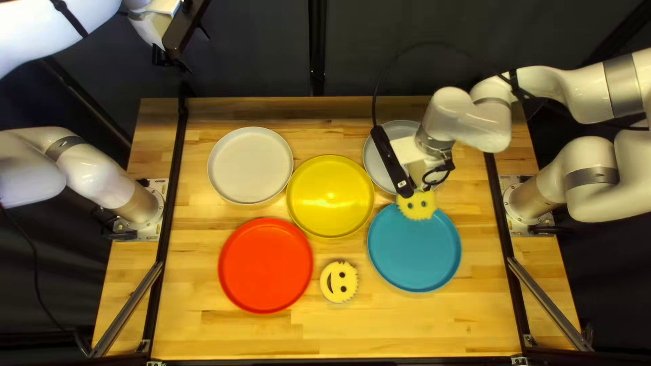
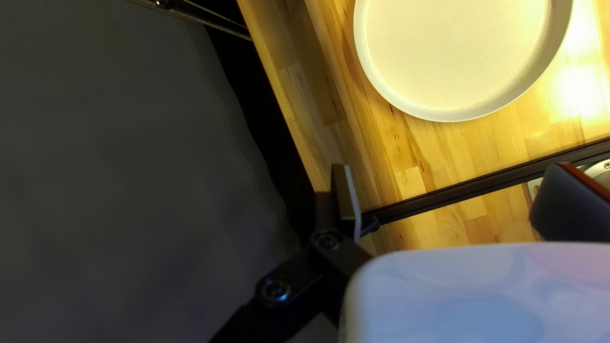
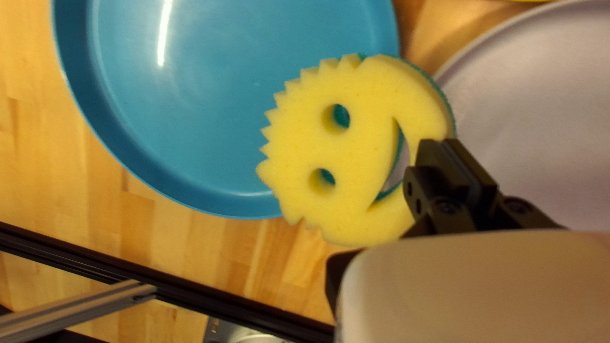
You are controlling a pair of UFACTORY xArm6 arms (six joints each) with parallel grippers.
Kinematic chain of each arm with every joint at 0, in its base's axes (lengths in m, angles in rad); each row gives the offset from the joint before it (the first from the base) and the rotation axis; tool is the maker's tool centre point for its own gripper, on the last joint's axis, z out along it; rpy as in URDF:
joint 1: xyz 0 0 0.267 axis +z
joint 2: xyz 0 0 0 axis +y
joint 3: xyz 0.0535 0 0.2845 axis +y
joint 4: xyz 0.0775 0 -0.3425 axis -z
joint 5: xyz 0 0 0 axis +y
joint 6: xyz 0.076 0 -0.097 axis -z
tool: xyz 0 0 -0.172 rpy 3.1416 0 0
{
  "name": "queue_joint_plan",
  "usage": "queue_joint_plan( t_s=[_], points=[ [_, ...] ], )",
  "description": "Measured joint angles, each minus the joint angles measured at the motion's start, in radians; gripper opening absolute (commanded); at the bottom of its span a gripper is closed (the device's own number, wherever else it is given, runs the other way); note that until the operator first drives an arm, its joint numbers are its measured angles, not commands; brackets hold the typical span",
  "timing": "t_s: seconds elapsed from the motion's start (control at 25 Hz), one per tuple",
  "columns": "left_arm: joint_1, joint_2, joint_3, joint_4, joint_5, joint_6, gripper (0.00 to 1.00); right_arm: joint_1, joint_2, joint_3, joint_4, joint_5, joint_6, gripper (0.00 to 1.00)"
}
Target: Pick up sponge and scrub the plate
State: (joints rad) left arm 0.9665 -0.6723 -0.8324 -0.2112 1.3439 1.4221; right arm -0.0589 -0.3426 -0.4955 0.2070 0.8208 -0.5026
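Right gripper [image 1: 407, 188] pinching a yellow smiley sponge [image 1: 417, 206] by its mouth-side edge, over the blue plate's [image 1: 413, 254] far rim; contact with plate can't be told. Second smiley sponge [image 1: 338, 282] on table, between red plate [image 1: 265, 265] and blue. Left gripper [image 1: 178, 44] raised, fingers spread wide, beyond the white plate [image 1: 250, 165].

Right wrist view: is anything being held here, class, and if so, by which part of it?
The right claw holds the smiley sponge by its rim on the mouth side, opposite the jagged edge.
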Motion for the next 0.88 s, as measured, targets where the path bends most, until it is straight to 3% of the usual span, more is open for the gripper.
queue_joint_plan(
  t_s=[0.24,0.56,0.88],
  points=[
    [0.000,0.000,0.000,0.000,0.000,0.000,1.00,0.012,-0.002,0.007,-0.014,-0.011,0.017,0.00],
    [0.000,0.000,0.000,0.000,0.000,0.000,1.00,0.141,0.018,0.046,-0.131,-0.116,0.182,0.00],
    [0.000,0.000,0.000,0.000,0.000,0.000,1.00,0.222,0.056,0.082,-0.159,-0.188,0.225,0.00]
  ],
)
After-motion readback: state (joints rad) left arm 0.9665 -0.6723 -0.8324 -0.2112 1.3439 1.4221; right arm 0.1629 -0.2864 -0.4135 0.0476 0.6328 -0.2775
